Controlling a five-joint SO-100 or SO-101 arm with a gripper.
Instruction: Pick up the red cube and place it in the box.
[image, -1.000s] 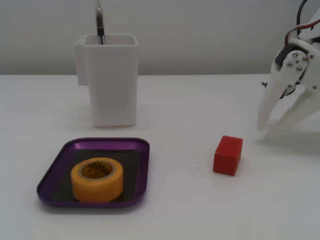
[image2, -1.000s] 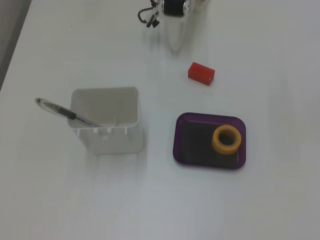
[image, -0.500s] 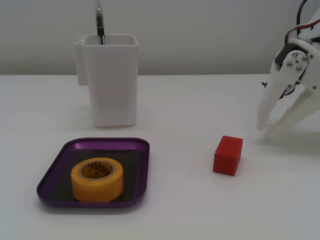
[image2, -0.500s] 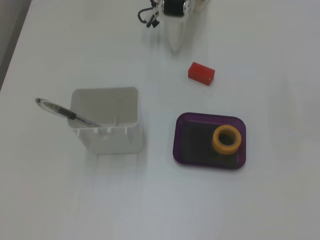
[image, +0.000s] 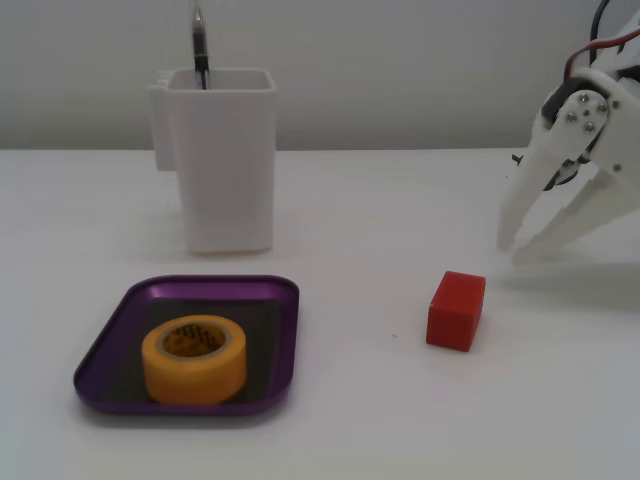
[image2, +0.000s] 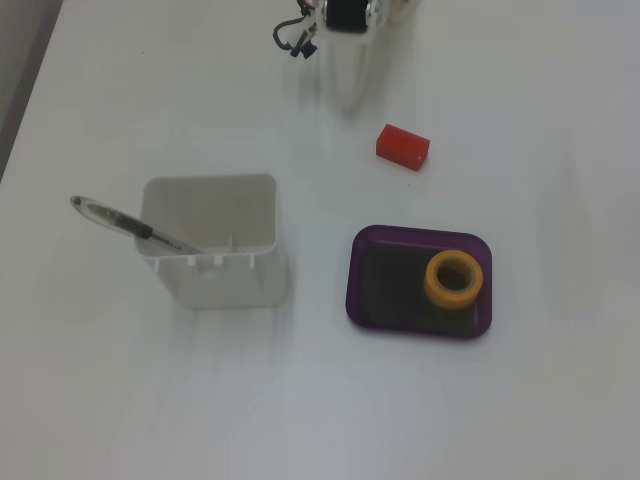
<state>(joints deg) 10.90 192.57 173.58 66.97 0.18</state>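
Red cube (image: 456, 310) sits loose on the table, no readable labels anywhere; gripper (image: 516, 250) fingers spread wide, empty, touching nothing.

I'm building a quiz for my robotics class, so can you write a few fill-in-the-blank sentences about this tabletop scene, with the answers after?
1. The yellow tape roll lies inside the ____ tray.
2. The red cube rests on the ____, outside the tray.
3. A pen stands in the tall ____ container.
4. The pincer is open and holds ____.

Answers: purple; table; white; nothing
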